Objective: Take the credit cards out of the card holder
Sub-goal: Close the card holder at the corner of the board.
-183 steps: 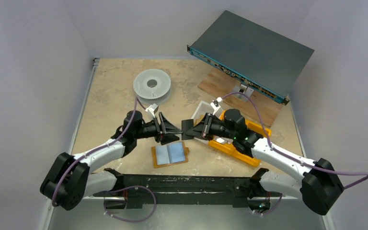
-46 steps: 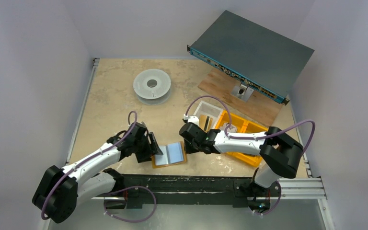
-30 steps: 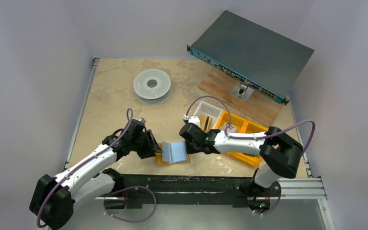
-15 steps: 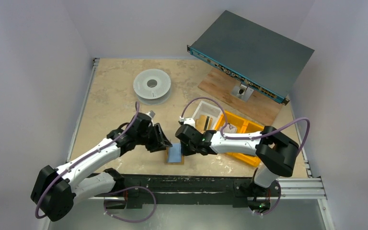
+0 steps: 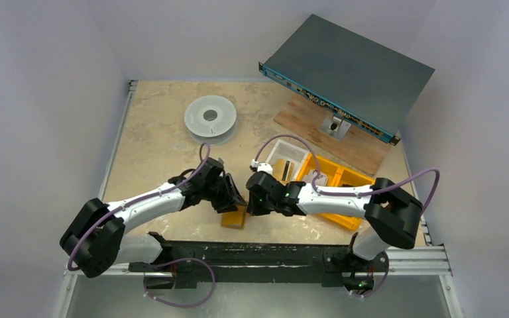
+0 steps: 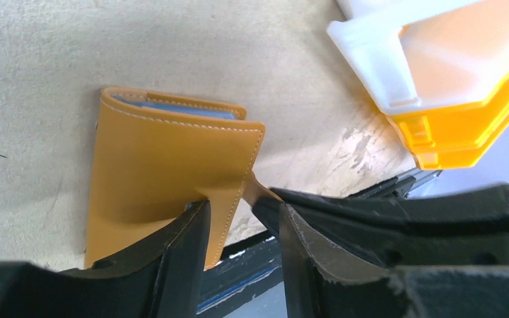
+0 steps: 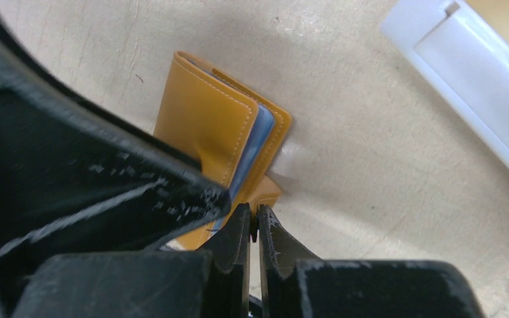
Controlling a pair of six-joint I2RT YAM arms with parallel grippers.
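Note:
The mustard-orange card holder (image 5: 234, 217) lies folded nearly shut on the table between my two grippers. Blue inner sleeves (image 6: 172, 106) show as thin edges between its covers, also in the right wrist view (image 7: 255, 142). My left gripper (image 6: 242, 212) is open. One finger presses on the upper cover (image 6: 166, 165), and that cover's free corner sits loose in the gap. My right gripper (image 7: 253, 213) is shut on the holder's strap tab (image 7: 268, 191) at its right edge. From above, the left gripper (image 5: 233, 199) and right gripper (image 5: 250, 204) almost touch.
An orange bin (image 5: 344, 179) and a white tray (image 5: 288, 154) stand just right of the holder. A grey spool (image 5: 210, 118) sits at the back left. A rack unit (image 5: 348, 73) rests on a wooden board (image 5: 364, 149). The black rail (image 5: 252, 252) runs along the front edge.
The holder lay open with its blue inside showing. My left gripper swept right and folded the left cover over. The right gripper stayed shut at the right edge.

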